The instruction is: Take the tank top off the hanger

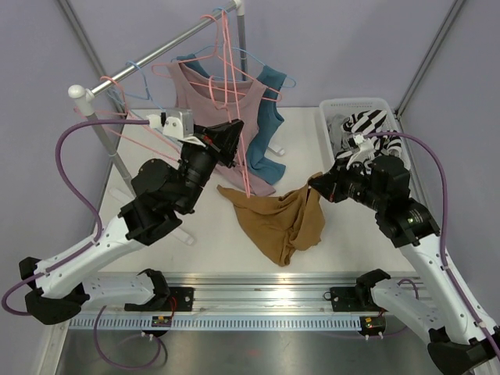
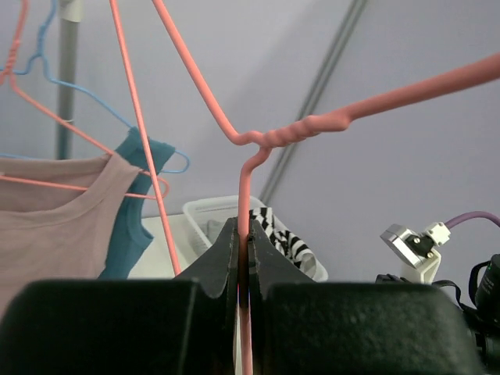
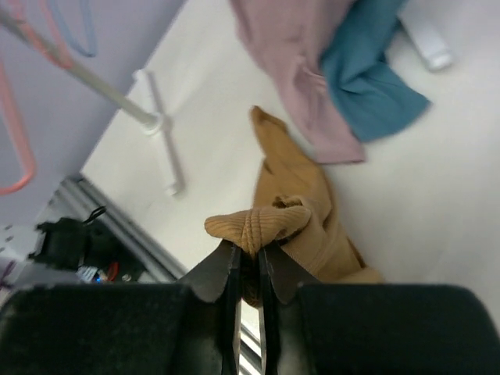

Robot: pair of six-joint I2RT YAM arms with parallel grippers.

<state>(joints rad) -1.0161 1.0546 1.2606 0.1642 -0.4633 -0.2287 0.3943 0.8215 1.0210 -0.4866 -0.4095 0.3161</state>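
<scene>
The tan tank top (image 1: 273, 223) lies crumpled on the tabletop (image 1: 207, 248) in front of the clothes rail (image 1: 148, 62), with one ribbed edge pinched in the right claw (image 3: 248, 251). It looks wholly off. The left claw (image 2: 243, 234) is clamped on the pink hanger (image 2: 306, 128), also in front of the rail. The hanger's lower tip hangs clear of the garment, so no last pull apart remains.
</scene>
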